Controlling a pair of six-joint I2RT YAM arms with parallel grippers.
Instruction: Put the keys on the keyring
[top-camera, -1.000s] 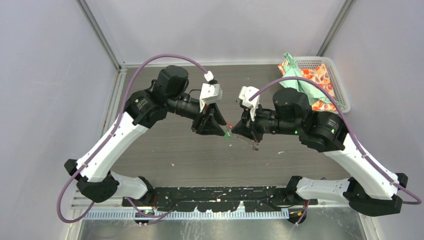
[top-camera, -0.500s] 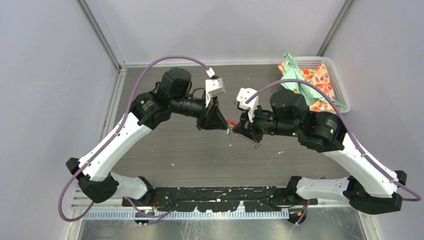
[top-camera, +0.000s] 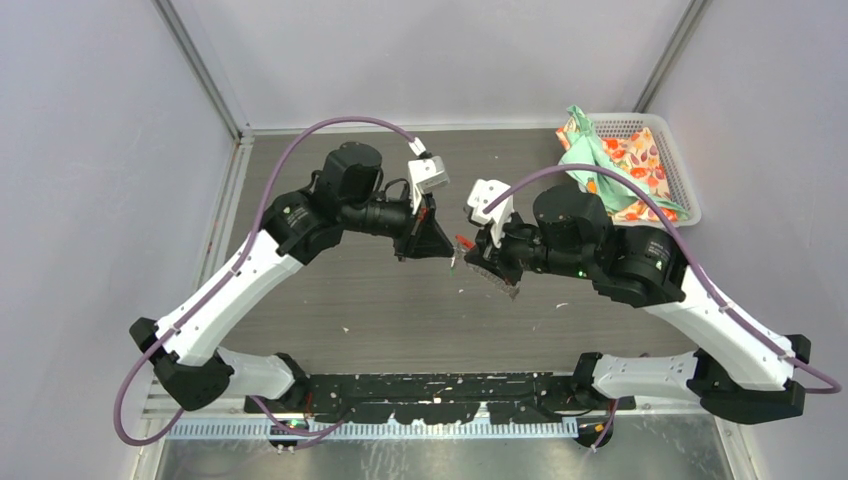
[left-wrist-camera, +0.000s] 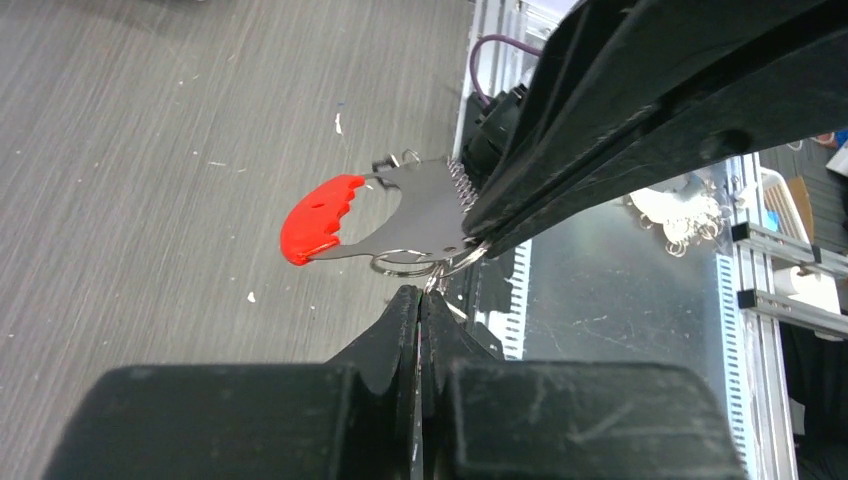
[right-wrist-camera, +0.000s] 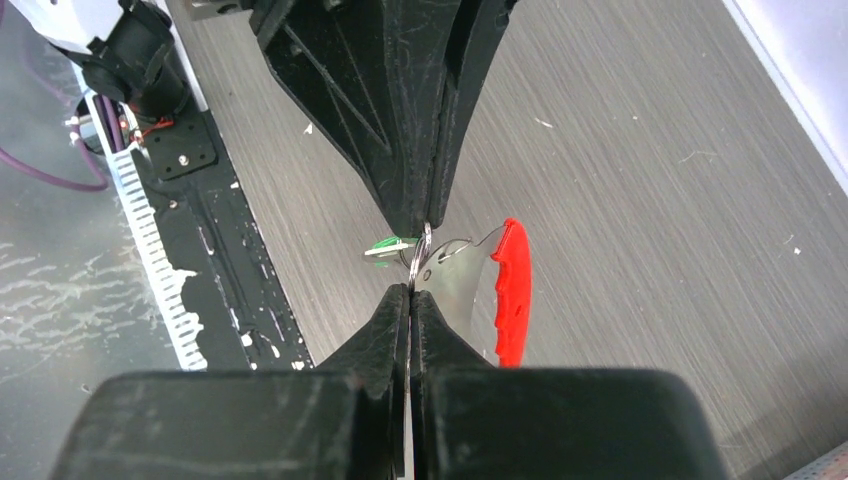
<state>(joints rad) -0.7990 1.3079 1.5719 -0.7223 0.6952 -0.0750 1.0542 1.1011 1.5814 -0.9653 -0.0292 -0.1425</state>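
Note:
Above the middle of the table my two grippers meet tip to tip. My right gripper (right-wrist-camera: 412, 290) is shut on the keyring (right-wrist-camera: 465, 285), a grey metal plate with a red plastic tab (left-wrist-camera: 315, 215) and thin wire rings (left-wrist-camera: 403, 264). My left gripper (left-wrist-camera: 420, 292) is shut, and one thin wire ring runs into its tips. A key with a bright-green tag (right-wrist-camera: 390, 246) hangs at that ring, beside the left gripper (right-wrist-camera: 425, 222). In the top view the red tab (top-camera: 465, 242) shows between the left gripper (top-camera: 450, 256) and the right gripper (top-camera: 470, 256).
A white mesh basket (top-camera: 682, 185) with a green and floral cloth (top-camera: 610, 160) stands at the back right corner. White specks lie scattered on the dark wood-grain table (top-camera: 330, 290). A black rail (top-camera: 430, 392) with both arm bases runs along the near edge.
My left gripper has closed from partly open to shut at the keyring's rings. The left gripper has moved slightly down and toward the back, with the right gripper still holding the keyring.

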